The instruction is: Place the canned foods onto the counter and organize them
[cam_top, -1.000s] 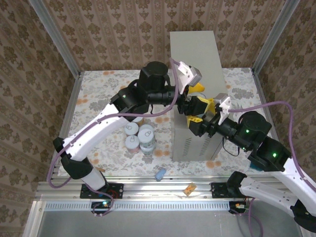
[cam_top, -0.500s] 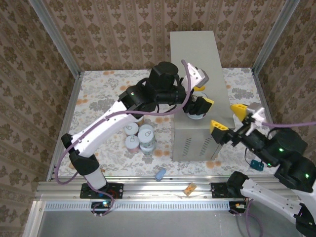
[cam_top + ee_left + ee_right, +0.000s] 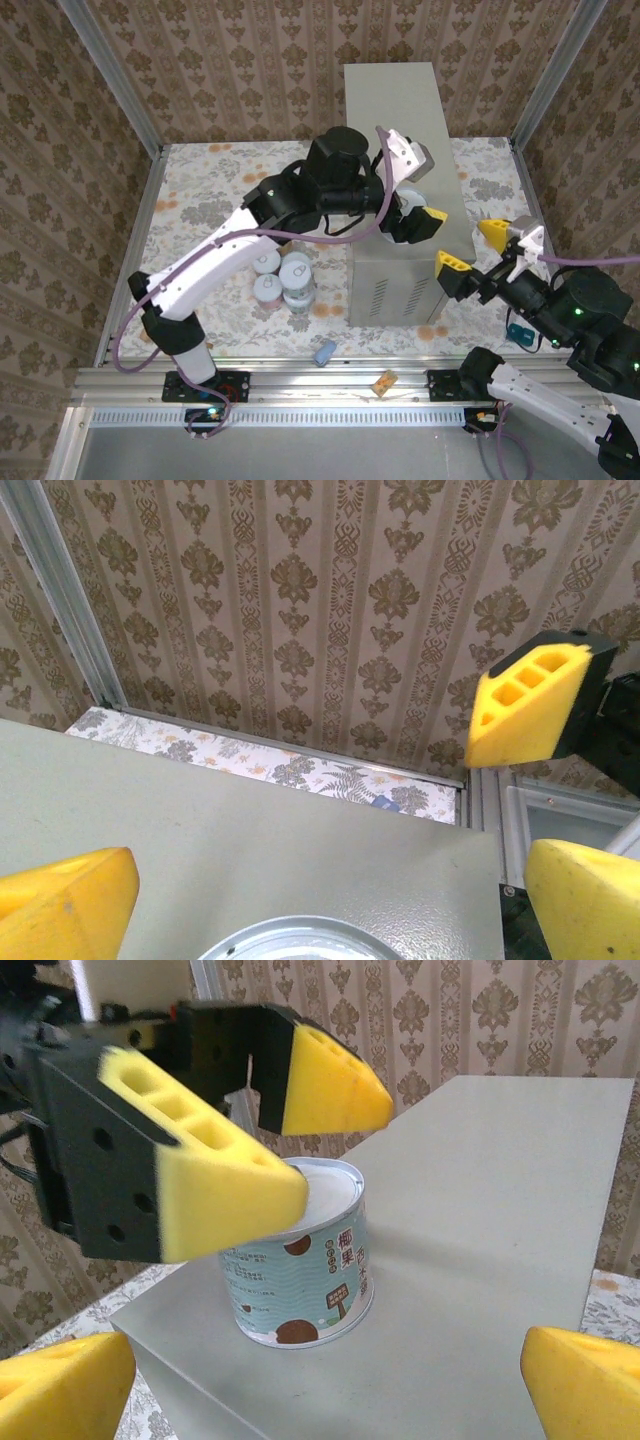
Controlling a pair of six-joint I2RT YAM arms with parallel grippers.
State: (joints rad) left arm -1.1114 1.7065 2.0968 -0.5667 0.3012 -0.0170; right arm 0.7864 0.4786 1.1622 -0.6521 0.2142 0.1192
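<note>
Looking like drop-off's done: can point(image 3: 300, 1260) sits at the counter's point(image 3: 390, 100) 6 o'clock end, left gripper point(image 3: 320, 905) wide open and empty over it, right gripper point(image 3: 471, 248) open, empty at 4 o'clock, so next up is probably the floor cans point(image 3: 283, 280) at 9 o'clock.

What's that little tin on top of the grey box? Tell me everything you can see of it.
The tin is a short metal cylinder with a pale rimmed lid and a light blue wavy label bearing brown dots and small print. It stands upright on the flat top of the grey box, near a corner. The left gripper hangs open around it, yellow pads either side.
</note>
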